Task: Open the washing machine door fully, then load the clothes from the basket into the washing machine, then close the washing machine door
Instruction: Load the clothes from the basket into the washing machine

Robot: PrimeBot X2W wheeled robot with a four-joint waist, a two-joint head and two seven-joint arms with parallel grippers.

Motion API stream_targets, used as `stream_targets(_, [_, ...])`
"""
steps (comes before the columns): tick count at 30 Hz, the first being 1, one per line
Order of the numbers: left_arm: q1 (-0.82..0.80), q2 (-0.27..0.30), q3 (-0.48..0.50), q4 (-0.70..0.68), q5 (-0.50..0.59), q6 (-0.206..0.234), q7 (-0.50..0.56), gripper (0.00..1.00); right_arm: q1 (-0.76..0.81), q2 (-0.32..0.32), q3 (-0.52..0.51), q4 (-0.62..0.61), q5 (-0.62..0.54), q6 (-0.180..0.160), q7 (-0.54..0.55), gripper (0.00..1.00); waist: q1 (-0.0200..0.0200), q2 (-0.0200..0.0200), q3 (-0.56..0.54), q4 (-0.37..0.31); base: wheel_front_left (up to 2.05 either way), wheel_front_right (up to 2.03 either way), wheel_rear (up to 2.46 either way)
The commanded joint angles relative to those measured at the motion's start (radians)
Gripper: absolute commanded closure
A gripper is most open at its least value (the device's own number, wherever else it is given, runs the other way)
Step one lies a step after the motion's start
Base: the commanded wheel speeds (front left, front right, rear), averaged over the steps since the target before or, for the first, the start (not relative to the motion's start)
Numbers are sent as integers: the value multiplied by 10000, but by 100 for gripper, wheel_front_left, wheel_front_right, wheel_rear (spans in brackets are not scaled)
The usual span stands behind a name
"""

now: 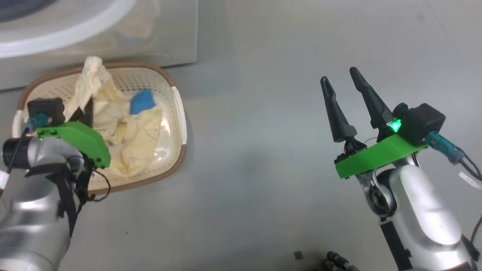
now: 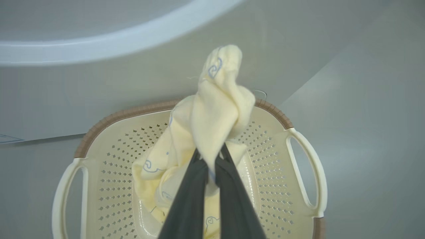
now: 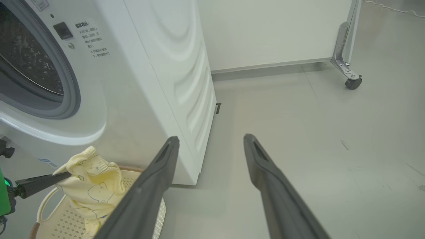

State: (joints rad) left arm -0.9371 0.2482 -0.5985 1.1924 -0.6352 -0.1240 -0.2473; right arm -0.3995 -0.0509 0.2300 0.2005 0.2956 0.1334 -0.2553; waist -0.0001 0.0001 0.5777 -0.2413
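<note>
Jaws of our left gripper [image 2: 211, 153] pinch a yellow garment [image 2: 215, 113] over the basket [image 2: 109, 122]. Our right gripper [image 1: 339, 74] has its jaws spread and empty above the floor [image 1: 263, 158].

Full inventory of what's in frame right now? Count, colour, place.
washing machine: 1, white, behind the basket, drum visible
basket: 1, cream with brown rim, on the grey floor in front of the machine
clothes: pale yellow, one piece held above the basket, more heaped inside with a blue patch; total count unclear
caster: 1, black, under a white panel beyond the machine
left tool: 1, dark, shut on the raised piece
right tool: 1, dark, open, over bare floor
</note>
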Motion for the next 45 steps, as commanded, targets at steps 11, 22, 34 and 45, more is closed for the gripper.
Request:
stream_targets(11, [3384,1103,2377,-5824,1428,1064,-143,100,952,7,133,322,-72,-27,-65,0,1,-1,-2827,948,0,0,0])
stream_targets(22, [6605,803,4188,-9551,2723,1455,-144,100,1594,5,210,732,-33,-27,-65,0,1,-1,-4456,1388,0,0,0])
stream_targets(34, [8382,154,5241,-10965,3182,1249,-144,100,2124,-52,257,918,81,-27,-65,0,1,-1,-5390,1571,0,0,0])
stream_targets(45, [8695,-477,5875,-11354,3623,863,-145,100,2245,-46,204,850,97,-27,-65,0,1,-1,-5404,1620,0,0,0])
